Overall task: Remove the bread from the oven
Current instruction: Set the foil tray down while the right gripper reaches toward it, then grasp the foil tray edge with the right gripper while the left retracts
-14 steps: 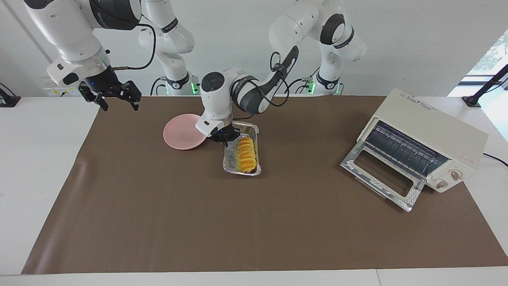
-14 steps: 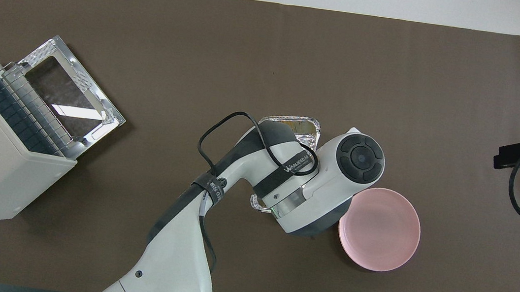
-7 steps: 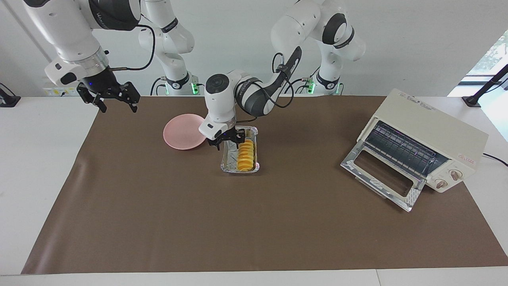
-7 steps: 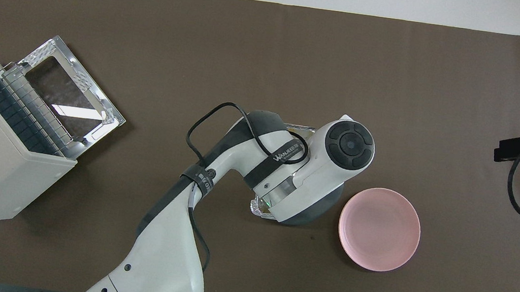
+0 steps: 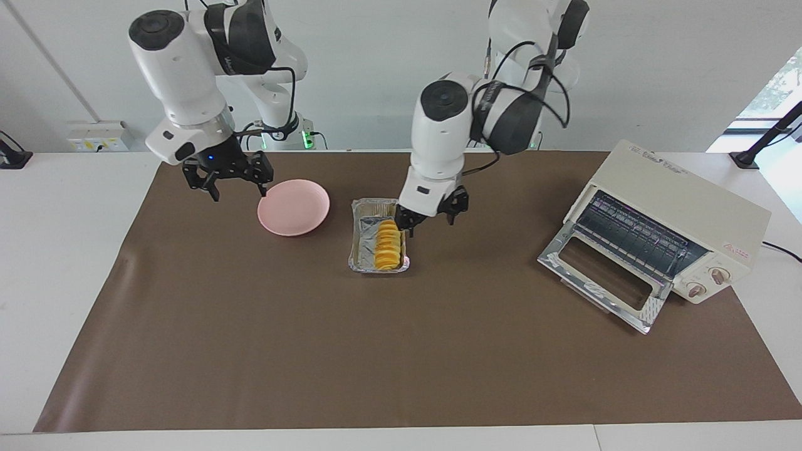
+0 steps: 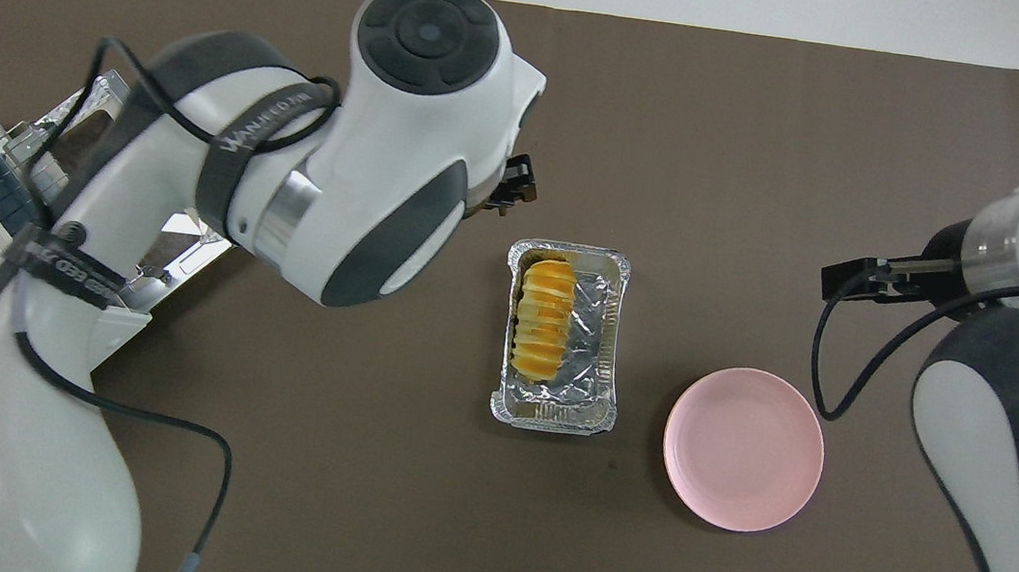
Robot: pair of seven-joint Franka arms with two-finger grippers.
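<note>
Bread (image 5: 388,243) lies in the foil tray (image 5: 362,250) on the desk (image 5: 250,351) in the facing view, well apart from the open oven (image 5: 689,213). The left gripper (image 5: 432,219) hangs beside the tray, fingers released, holding nothing; the right gripper (image 5: 229,178) hangs near the pink plate (image 5: 294,210), fingers released. Overhead, the tray sits between oven and plate.
</note>
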